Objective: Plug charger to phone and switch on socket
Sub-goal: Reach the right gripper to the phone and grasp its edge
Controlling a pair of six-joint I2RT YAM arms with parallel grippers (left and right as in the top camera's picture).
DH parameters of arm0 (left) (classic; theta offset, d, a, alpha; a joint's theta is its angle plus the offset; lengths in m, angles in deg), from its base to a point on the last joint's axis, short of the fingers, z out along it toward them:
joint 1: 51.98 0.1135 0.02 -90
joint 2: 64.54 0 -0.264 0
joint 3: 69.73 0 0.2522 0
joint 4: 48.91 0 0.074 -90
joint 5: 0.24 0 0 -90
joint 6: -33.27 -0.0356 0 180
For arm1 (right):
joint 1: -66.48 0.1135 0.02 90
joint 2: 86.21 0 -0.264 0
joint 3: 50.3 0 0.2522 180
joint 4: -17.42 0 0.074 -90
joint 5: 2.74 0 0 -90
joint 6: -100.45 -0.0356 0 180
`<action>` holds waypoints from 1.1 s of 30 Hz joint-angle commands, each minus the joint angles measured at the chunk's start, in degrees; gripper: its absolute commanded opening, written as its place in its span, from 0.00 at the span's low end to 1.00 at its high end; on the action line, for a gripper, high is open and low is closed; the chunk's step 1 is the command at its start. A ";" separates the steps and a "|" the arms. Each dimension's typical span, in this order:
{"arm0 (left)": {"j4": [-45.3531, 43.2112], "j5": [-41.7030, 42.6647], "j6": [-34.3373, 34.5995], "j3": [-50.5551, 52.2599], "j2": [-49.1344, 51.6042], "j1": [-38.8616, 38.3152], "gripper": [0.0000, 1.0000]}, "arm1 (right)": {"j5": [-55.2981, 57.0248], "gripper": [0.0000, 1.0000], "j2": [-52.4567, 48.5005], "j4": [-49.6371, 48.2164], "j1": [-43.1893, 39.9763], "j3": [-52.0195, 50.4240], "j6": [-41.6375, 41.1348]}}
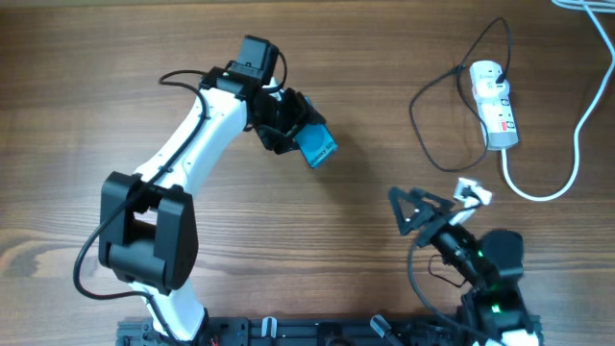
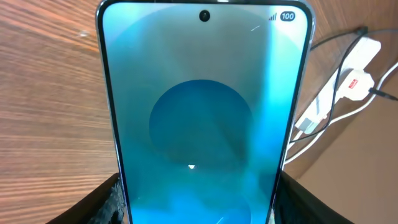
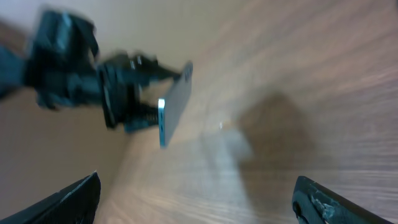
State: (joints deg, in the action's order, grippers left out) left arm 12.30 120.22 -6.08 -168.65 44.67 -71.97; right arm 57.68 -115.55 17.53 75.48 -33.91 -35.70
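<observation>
My left gripper [image 1: 293,130] is shut on the phone [image 1: 317,146] and holds it above the table's middle. In the left wrist view the phone [image 2: 199,93] fills the frame, its screen glowing teal-blue, with my fingers [image 2: 199,202] clamped on its lower edges. The right wrist view is blurred and shows the phone [image 3: 175,99] edge-on. My right gripper [image 1: 415,211] is open and empty [image 3: 196,199], low at the right. The socket [image 1: 493,104] lies at the far right, also in the left wrist view [image 2: 357,62]. The charger's black cable [image 1: 413,111] loops to its left.
The socket's thick white cord [image 1: 578,144] curves along the right edge of the wooden table [image 1: 365,77]. A small white piece [image 1: 473,194] sits just by my right gripper, near the cable's end; I cannot tell what it is.
</observation>
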 commanded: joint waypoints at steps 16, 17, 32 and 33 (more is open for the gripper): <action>-2.58 -0.52 8.35 -1.33 -0.02 -5.68 0.42 | 17.81 0.90 -52.46 -36.61 20.09 16.02 5.18; -2.71 -0.52 8.35 -1.33 -0.02 -6.14 0.42 | 18.12 0.86 -52.83 -36.52 20.09 16.15 4.72; -3.34 -0.55 10.29 -1.33 -0.02 -10.75 0.42 | 18.14 0.55 -53.37 -36.70 20.09 16.44 -3.80; -3.34 -0.55 10.32 -1.33 -0.02 -10.84 0.43 | 18.14 0.52 -53.37 -36.65 20.09 16.44 -4.00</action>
State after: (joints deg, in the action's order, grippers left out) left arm 9.35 119.54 2.97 -168.65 44.67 -82.40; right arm 75.10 -168.51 -18.69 95.32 -18.70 -37.58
